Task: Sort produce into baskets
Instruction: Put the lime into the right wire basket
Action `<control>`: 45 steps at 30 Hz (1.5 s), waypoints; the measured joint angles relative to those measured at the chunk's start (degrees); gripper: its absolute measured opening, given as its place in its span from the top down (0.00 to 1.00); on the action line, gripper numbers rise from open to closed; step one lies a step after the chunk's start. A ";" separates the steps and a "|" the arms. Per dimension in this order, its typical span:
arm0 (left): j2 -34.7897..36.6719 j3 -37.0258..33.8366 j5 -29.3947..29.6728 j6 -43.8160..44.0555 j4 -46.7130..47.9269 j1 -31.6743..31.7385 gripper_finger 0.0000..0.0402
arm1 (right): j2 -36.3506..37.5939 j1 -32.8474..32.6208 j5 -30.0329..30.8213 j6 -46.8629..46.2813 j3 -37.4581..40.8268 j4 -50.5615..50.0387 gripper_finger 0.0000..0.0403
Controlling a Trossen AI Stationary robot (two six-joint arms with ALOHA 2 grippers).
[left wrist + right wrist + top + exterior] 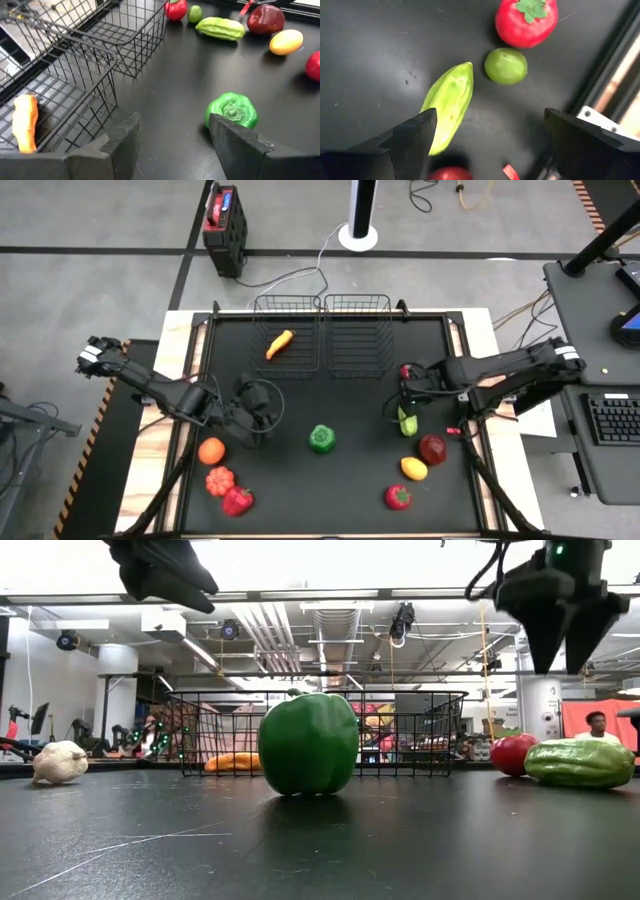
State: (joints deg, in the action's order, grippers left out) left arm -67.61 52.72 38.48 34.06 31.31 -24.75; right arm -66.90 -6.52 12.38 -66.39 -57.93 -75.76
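My left gripper (258, 416) (172, 131) hangs open and empty above the table's left middle, left of a green pepper (321, 439) (231, 111). My right gripper (402, 402) (487, 131) hangs open and empty above a green cucumber (407, 421) (449, 102), which lies on the table. A lime (505, 65) and a red tomato (526, 22) lie just beyond it. Two black wire baskets stand side by side at the far edge. The left one (262, 330) holds an orange carrot (279, 344) (25, 122); the right one (358, 330) shows nothing inside.
A dark red apple (432, 448), a lemon (413, 469) and a red fruit (398, 497) lie near right. An orange (211, 450), an orange-red ribbed piece (219, 479) and a red pepper (237, 500) lie near left. A garlic (59, 762) shows at left in the low view.
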 joint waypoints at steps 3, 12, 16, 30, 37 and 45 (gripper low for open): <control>0.07 0.01 0.06 -2.72 -1.37 0.02 0.47 | 1.00 2.58 -0.61 1.30 4.02 4.09 0.11; 1.77 0.01 2.59 -8.30 -3.38 0.09 0.47 | 2.35 10.57 -0.35 3.31 13.44 11.18 0.11; 2.46 0.01 4.95 -9.62 -3.50 0.11 0.47 | 2.35 12.97 -0.35 5.39 15.14 15.40 0.11; 2.89 0.01 6.18 -9.59 -3.44 0.11 0.47 | 2.24 16.32 -0.38 5.94 21.28 23.49 0.11; 2.82 0.01 6.18 -9.05 -3.44 0.11 0.47 | 2.24 16.32 -0.39 4.59 24.66 28.00 0.11; 2.80 0.01 6.18 -8.92 -3.46 0.11 0.47 | 2.22 16.32 0.02 4.43 27.26 32.01 0.11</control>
State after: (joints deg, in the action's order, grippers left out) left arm -64.82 52.73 44.66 25.15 27.86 -24.64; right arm -64.69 9.80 12.40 -61.96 -30.68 -43.75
